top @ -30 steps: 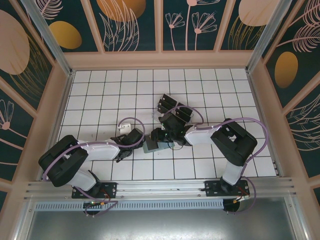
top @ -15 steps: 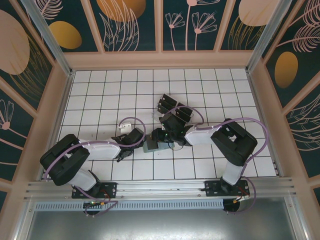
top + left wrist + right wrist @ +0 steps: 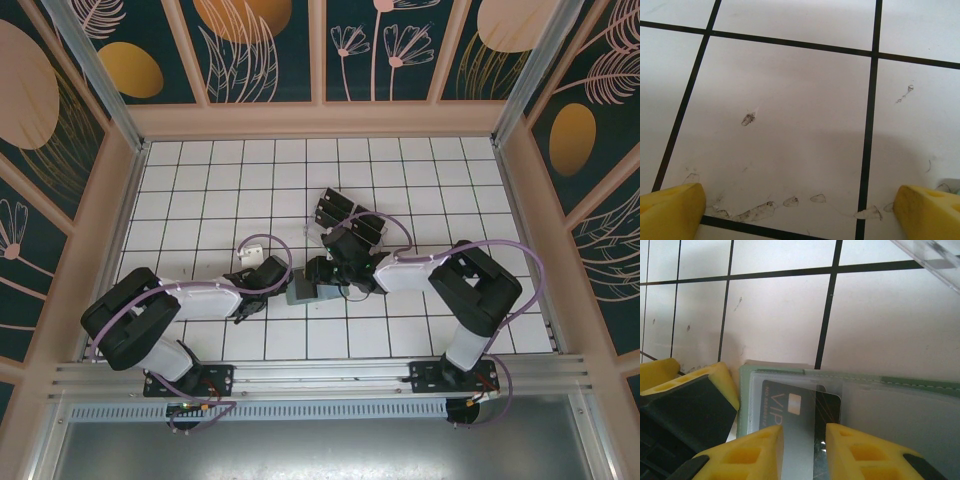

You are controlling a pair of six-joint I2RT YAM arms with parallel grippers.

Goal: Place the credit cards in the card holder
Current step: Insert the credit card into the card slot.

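A grey-green card holder [image 3: 300,294] [image 3: 900,405] lies flat on the tiles between the two grippers. A black VIP credit card [image 3: 790,402] sits in its clear sleeve. My right gripper [image 3: 804,440] [image 3: 323,274] hovers right over that card, jaws a narrow gap apart, and the card runs on beneath both yellow fingers [image 3: 747,452]. My left gripper [image 3: 800,212] [image 3: 272,282] is wide open over bare tile at the holder's left edge, and one of its fingers [image 3: 690,395] touches or nearly touches that edge. Several more black credit cards [image 3: 333,207] [image 3: 367,228] lie behind the right gripper.
A clear plastic piece [image 3: 935,260] lies just beyond the holder. Scuff marks [image 3: 755,212] dot the white tiled floor [image 3: 220,190]. Wooden walls [image 3: 320,118] fence the floor in, and the arm bases stand on a metal rail [image 3: 320,375] at the near edge.
The right arm's elbow has swung slightly to the right. The card holder, the left gripper and the other black cards have stayed where they were.
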